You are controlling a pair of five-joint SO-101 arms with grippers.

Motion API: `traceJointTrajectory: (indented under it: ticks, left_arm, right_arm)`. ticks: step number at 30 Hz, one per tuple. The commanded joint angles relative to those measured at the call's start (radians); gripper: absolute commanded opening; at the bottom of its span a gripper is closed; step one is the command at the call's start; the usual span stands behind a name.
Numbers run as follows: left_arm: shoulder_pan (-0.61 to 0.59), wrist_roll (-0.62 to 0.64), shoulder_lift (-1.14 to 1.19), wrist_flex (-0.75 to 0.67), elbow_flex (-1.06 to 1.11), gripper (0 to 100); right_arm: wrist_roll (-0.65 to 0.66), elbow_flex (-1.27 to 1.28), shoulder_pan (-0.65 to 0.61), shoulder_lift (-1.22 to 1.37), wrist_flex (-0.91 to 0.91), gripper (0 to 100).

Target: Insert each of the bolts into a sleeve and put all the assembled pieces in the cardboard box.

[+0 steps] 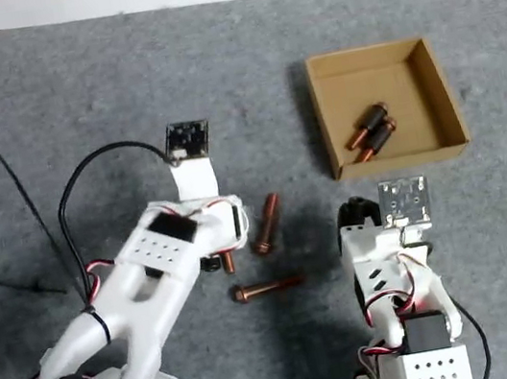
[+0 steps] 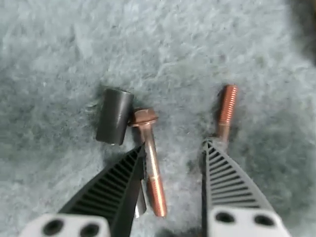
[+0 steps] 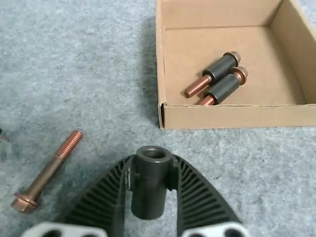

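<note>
My left gripper [image 2: 173, 146] is open, low over the grey mat, straddling a copper bolt [image 2: 150, 163] that lies beside one finger [image 2: 121, 185]. A loose black sleeve [image 2: 114, 116] lies by that bolt's head. A second bolt [image 2: 226, 111] pokes out from behind the other finger [image 2: 229, 182]. My right gripper [image 3: 150, 165] is shut on another black sleeve [image 3: 149, 182], held upright in front of the cardboard box [image 3: 232, 116]. Two assembled pieces [image 3: 217, 79] lie in the box [image 1: 325, 124]. From above, the left gripper [image 1: 223, 253] sits at the left of the bolts and the right gripper [image 1: 355, 216] below the box.
A third bolt [image 1: 265, 289] lies flat on the mat between the two arms. Another bolt [image 1: 267, 224] lies just right of the left gripper, also seen as the bolt [image 3: 47, 170] in the right wrist view. Black cable ties [image 1: 30, 222] lie at the far left.
</note>
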Motion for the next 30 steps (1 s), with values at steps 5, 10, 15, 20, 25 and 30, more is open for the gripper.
traceJointTrajectory:
  ticks: [5,10,15,20,25,30]
  left_arm:
    - [-0.008,0.006,-0.019,-0.041,0.024,18]
    - [-0.01,0.0,0.142,-0.117,0.002,18]
    - [-0.016,-0.029,0.292,-0.032,-0.137,17]
    - [-0.016,-0.031,0.321,0.023,-0.183,17]
    - [-0.016,-0.032,0.321,0.023,-0.183,17]
    - [-0.016,-0.034,0.321,0.025,-0.183,17]
  right_arm:
    - [0.009,0.016,0.008,-0.012,-0.038,0.5]
    - [0.009,0.016,0.01,-0.012,-0.036,0.5]
    - [0.009,0.016,0.01,-0.012,-0.036,0.5]
    - [0.009,0.016,0.01,-0.012,-0.036,0.5]
    - [0.009,0.016,0.012,-0.012,-0.036,0.5]
    - [0.009,0.016,0.012,-0.012,-0.036,0.5]
